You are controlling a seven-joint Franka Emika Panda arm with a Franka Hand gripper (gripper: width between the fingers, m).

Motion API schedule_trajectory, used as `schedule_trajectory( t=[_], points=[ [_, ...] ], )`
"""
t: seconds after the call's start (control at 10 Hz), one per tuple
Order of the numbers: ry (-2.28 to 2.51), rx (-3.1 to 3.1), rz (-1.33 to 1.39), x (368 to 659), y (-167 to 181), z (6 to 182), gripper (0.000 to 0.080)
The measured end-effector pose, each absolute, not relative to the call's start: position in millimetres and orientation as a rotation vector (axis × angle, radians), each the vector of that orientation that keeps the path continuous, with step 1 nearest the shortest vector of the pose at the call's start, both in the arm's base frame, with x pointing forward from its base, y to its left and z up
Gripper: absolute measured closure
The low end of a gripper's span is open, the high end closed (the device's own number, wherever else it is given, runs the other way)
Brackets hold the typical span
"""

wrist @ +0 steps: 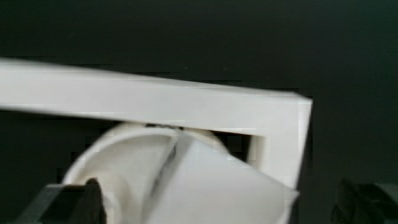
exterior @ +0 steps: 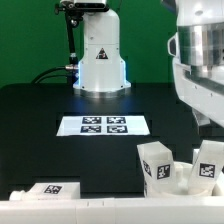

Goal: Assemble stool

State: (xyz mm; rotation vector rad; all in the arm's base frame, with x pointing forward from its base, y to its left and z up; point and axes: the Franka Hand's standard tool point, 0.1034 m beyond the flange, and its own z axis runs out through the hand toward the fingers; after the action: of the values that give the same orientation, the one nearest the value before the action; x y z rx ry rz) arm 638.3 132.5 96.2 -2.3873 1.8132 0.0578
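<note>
Barely started: legs [exterior: 155,165] stand loose on the counter [exterior: 40,110], none seemingly fitted to the seat [wrist: 160,175]. Pincer [wrist: 210,208] stands wide apart, gripping nothing.

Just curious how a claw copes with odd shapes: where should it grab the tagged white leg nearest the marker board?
Probably from above, pinching the leg near its top, across its flat sides. It stands upright, top free, and another leg sits close on the exterior view's right.
</note>
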Motion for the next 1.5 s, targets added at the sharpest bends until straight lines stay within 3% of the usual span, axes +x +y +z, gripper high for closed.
schedule_trajectory(
  t=[0.3, 0.5, 0.7, 1.1, 1.4, 1.5],
  points=[
    [1.521, -2.595, 0.026, 637.5, 131.9, 93.8, 0.0151],
    [1.027, -2.854, -0.044, 637.1, 137.9, 104.4, 0.0151],
    [0.520, -3.007, -0.095, 632.4, 135.5, 101.7, 0.0151],
    [0.107, -3.085, -0.125, 632.1, 131.1, 99.2, 0.0151],
    [-0.903, -3.029, -0.101, 627.3, 137.6, 96.9, 0.0151],
    [-1.031, -2.991, -0.129, 625.2, 137.2, 98.3, 0.0151]
  ],
)
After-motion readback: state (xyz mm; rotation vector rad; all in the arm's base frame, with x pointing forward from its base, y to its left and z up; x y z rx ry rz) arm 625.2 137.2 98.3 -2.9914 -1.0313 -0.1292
